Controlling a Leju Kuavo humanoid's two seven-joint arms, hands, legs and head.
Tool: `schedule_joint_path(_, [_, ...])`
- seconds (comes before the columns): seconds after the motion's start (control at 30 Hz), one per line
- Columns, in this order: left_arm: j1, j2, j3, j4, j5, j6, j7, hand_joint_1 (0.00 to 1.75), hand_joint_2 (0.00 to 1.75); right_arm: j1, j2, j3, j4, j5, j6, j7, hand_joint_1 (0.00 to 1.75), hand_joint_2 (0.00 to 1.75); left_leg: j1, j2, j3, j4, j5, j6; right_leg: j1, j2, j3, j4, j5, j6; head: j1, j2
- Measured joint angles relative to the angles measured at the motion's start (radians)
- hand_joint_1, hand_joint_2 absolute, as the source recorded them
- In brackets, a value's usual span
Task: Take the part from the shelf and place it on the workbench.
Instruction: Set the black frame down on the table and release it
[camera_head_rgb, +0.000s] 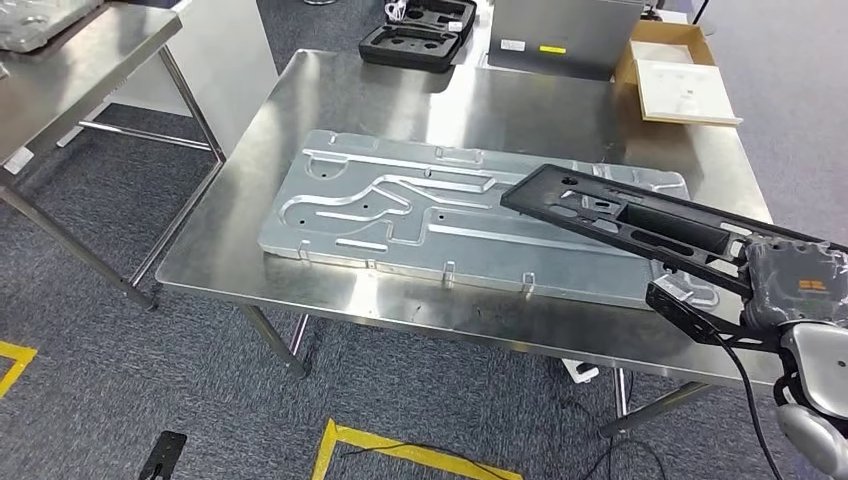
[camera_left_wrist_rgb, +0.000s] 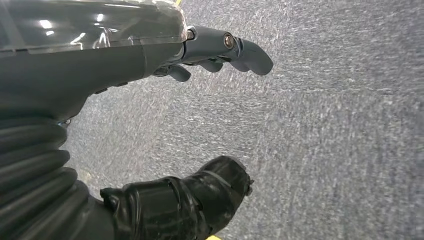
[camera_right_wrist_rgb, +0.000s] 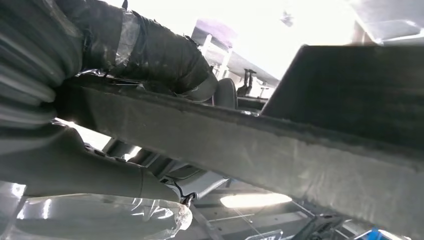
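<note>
Right hand (camera_right_wrist_rgb: 150, 55) grips the black part (camera_head_rgb: 625, 215) flat over the surface (camera_head_rgb: 400, 100) for set-down, left hand (camera_left_wrist_rgb: 210, 50) hangs open

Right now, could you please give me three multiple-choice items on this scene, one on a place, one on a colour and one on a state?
1. Where does the large embossed metal panel lie?
A. On the steel workbench
B. On the carpet
C. Inside the cardboard box

2. What colour is the long part held by the right hand?
A. Yellow
B. Black
C. White

3. What is the state of the left hand?
A. It grips the part
C. It presses on the panel
B. It holds nothing, above carpet

Answers: 1 A, the panel rests flat on the tabletop. 2 B, the head view shows it black above the panel. 3 B, the left wrist view shows its fingers apart with bare carpet beyond.
</note>
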Motion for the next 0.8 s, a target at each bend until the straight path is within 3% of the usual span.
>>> schedule_joint_path(0.07, [-0.001,0.000,0.004,0.000,0.000,0.001,0.000,0.00,1.75,0.004,0.003,-0.010,0.006,-0.001,-0.005,0.000,1.75,1.75,-0.003,-0.001,0.000,0.005,-0.011,-0.010,0.003,0.001,0.024,-0.051,0.004,-0.009,-0.001,0.000])
schedule_joint_path(0.2, [-0.001,-0.002,0.006,0.000,0.000,0.008,0.008,0.00,1.75,0.018,0.006,-0.030,0.017,-0.020,-0.013,0.002,1.75,1.75,-0.003,0.002,-0.012,0.039,-0.037,-0.030,-0.001,0.003,0.031,-0.059,-0.007,-0.031,-0.006,0.000])
schedule_joint_path(0.3, [-0.003,-0.003,0.007,0.000,0.000,0.023,0.016,0.00,1.75,0.040,0.012,-0.056,0.027,-0.077,-0.024,0.004,1.75,1.75,0.001,0.006,-0.103,0.208,-0.111,-0.044,-0.003,-0.001,0.043,-0.061,-0.016,-0.042,-0.011,0.000])
schedule_joint_path(0.33, [-0.002,-0.004,0.007,0.000,0.000,0.027,0.017,0.00,1.75,0.048,0.015,-0.066,0.032,-0.103,-0.028,0.004,1.75,1.75,0.002,0.007,-0.137,0.260,-0.123,-0.045,-0.002,-0.001,0.046,-0.060,-0.020,-0.043,-0.011,0.000])
schedule_joint_path(0.37, [-0.001,-0.005,0.007,0.000,0.000,0.030,0.017,0.00,1.75,0.058,0.018,-0.075,0.037,-0.128,-0.031,0.005,1.75,1.75,0.002,0.007,-0.158,0.284,-0.117,-0.045,-0.002,-0.001,0.051,-0.060,-0.024,-0.043,-0.011,0.000])
schedule_joint_path(0.4, [0.001,-0.005,0.007,0.000,0.000,0.032,0.017,0.00,1.75,0.068,0.020,-0.082,0.043,-0.150,-0.031,0.005,1.75,1.75,0.002,0.007,-0.160,0.266,-0.088,-0.042,-0.001,-0.001,0.057,-0.060,-0.028,-0.042,-0.011,0.000])
schedule_joint_path(0.47, [0.001,-0.006,0.008,0.000,0.000,0.033,0.018,0.00,1.75,0.087,0.022,-0.094,0.053,-0.184,-0.030,0.005,1.75,1.75,0.000,0.006,-0.119,0.144,-0.003,-0.031,0.001,-0.001,0.071,-0.061,-0.037,-0.040,-0.010,0.000])
schedule_joint_path(0.53, [0.000,-0.006,0.008,0.000,0.000,0.031,0.017,0.00,1.75,0.103,0.023,-0.106,0.064,-0.209,-0.031,0.006,1.75,1.75,-0.005,0.005,-0.074,0.039,0.042,-0.019,0.004,0.001,0.078,-0.062,-0.043,-0.035,-0.010,0.000])
schedule_joint_path(0.67, [0.001,-0.006,0.011,0.000,0.001,0.023,0.003,0.00,1.75,0.145,0.024,-0.131,0.090,-0.251,-0.051,0.008,1.75,1.75,-0.010,0.004,-0.059,0.006,0.042,-0.010,0.004,0.002,0.083,-0.073,-0.042,-0.016,-0.010,0.000])
schedule_joint_path(0.8, [0.002,-0.006,0.013,0.000,0.001,0.020,-0.003,0.00,1.75,0.156,0.024,-0.137,0.096,-0.259,-0.057,0.008,1.75,1.75,-0.009,0.003,-0.057,0.001,0.043,-0.006,0.005,0.001,0.086,-0.075,-0.042,-0.012,-0.010,0.000])
